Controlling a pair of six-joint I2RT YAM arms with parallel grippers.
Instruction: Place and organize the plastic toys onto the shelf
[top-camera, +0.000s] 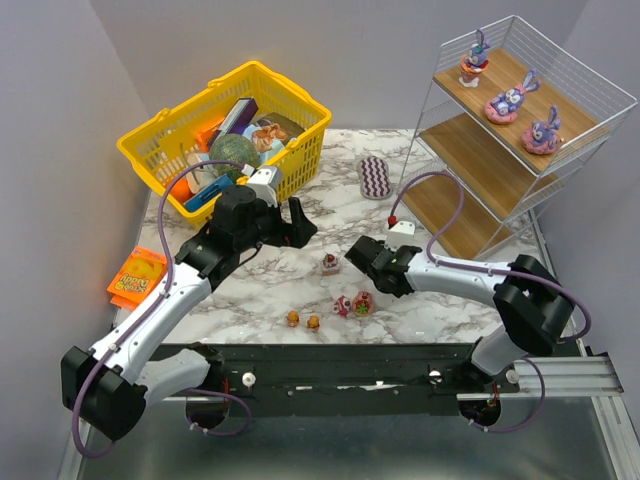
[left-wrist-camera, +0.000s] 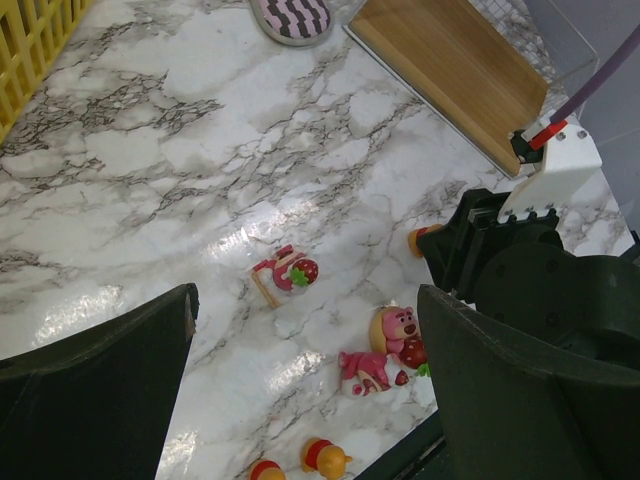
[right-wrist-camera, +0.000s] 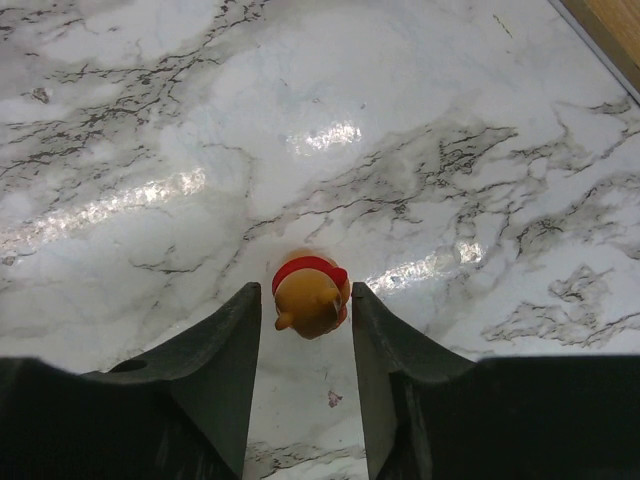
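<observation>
The shelf (top-camera: 470, 135) stands at the back right with three purple bunnies (top-camera: 507, 100) on its top board. My right gripper (right-wrist-camera: 304, 292) is low over the marble table, open, its fingertips on either side of a small orange bear (right-wrist-camera: 310, 295) with a narrow gap on each side. In the top view that gripper (top-camera: 358, 258) hides the bear. Two more orange bears (top-camera: 303, 320) lie near the front edge, and beside them two pink toys (top-camera: 353, 303). A third pink toy (top-camera: 330, 263) sits left of the right gripper. My left gripper (top-camera: 292, 222) hangs open above the table, holding nothing.
A yellow basket (top-camera: 160, 150) full of items stands at the back left. A purple zigzag pad (top-camera: 375, 177) lies to the left of the shelf. An orange packet (top-camera: 137, 275) lies at the table's left edge.
</observation>
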